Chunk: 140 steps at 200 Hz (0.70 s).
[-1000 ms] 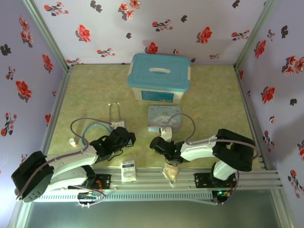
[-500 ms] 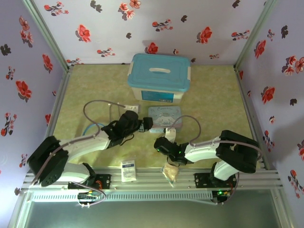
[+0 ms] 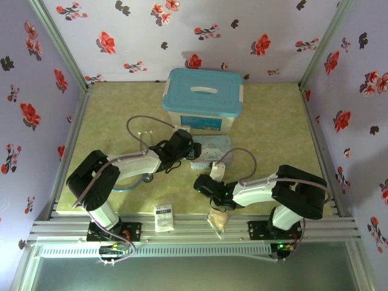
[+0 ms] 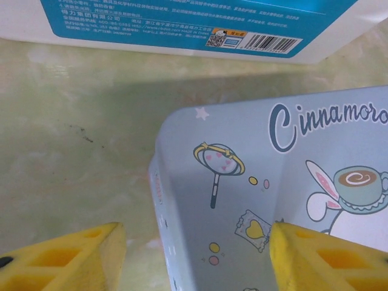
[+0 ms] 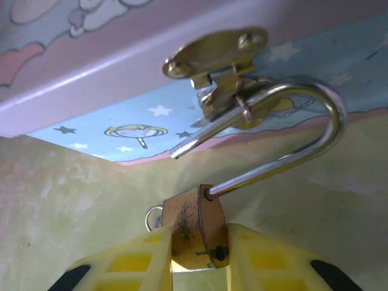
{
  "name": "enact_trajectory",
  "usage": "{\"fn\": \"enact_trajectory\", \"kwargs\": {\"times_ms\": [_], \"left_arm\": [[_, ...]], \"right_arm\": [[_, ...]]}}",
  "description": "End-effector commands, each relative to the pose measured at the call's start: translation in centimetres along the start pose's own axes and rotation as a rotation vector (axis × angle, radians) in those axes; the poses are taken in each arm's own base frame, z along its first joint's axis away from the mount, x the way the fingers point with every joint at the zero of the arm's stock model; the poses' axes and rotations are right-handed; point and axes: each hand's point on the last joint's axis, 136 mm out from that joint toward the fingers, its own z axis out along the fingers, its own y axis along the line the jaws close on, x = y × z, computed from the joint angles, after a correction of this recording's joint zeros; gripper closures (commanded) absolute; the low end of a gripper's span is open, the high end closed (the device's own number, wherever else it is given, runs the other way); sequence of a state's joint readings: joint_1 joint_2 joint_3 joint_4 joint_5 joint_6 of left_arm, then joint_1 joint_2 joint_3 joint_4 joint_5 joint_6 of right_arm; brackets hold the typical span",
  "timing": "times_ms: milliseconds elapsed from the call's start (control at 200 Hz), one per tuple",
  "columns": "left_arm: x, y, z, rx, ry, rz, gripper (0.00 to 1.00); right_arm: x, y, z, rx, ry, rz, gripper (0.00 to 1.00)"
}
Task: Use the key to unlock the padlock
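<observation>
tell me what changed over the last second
The left end effector swung forward and rightward to the tin and now stands open astride its left edge. The right end effector stayed shut on the padlock; the box, sachet and packet kept their places.

**Where My Cameras Sat**

The top camera looked down from behind my bases over the table [image 3: 273, 121]. My left wrist camera sat close above a corner of the tin [image 3: 210, 148], facing the box [image 3: 203, 99]. My right one crouched low by the padlock [image 5: 194, 227]. All shared the tin.
</observation>
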<state>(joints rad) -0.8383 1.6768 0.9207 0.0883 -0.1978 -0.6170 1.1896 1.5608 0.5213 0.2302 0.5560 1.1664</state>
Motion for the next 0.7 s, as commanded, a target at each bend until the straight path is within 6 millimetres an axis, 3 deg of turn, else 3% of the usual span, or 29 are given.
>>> {"fn": "enact_trajectory", "kwargs": {"times_ms": [0,385,695], "left_arm": [[3.9,4.1,1.3,-0.183,0.111,0.067,0.37],[7.0,6.1,1.2,-0.192,0.123,0.050,0.41],[7.5,6.5,0.3,-0.232,0.090,0.086,0.44]], "right_arm": [[-0.2,-2.4,0.2,0.112,-0.038,0.009,0.77],[-3.4,-2.9,-1.0,0.130,-0.185,0.106,0.76],[-5.6,-4.1,-2.1,0.075,-0.267,0.237,0.79]]}}
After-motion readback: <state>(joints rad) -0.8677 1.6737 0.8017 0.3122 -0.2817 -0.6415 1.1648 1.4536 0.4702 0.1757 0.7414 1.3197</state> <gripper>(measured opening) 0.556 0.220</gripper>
